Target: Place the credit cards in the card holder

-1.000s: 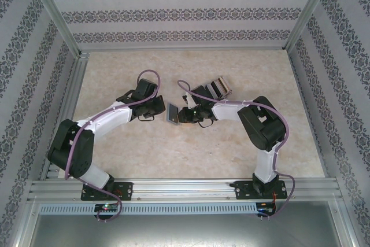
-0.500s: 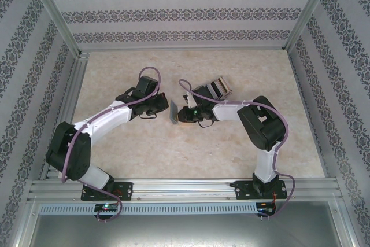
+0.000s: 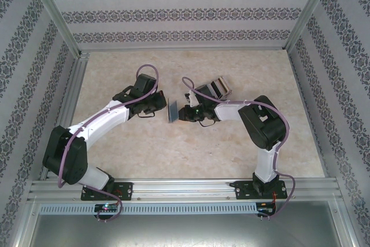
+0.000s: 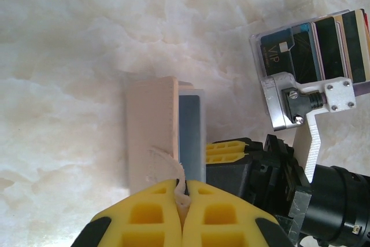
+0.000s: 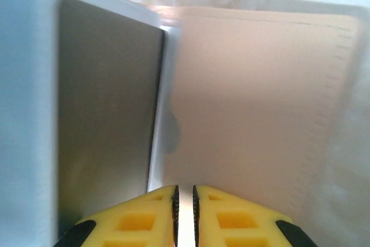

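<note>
Prob. a lab robot cell: alu frame point(image 3: 58, 20) w/ near rail point(image 3: 185, 188), patterned wall panels point(image 3: 185, 13) left, right & far, marble-look tabletop point(image 3: 150, 151).

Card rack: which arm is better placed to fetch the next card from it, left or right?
Probably right. The card rack sits just behind the right pincer, beside that arm. The left pincer lies farther off, and is pinching the card holder.

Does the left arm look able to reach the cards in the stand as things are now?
Probably not yet: the left hand is shut on the card holder, and the right hand sits partly between it and the racked cards.
</note>
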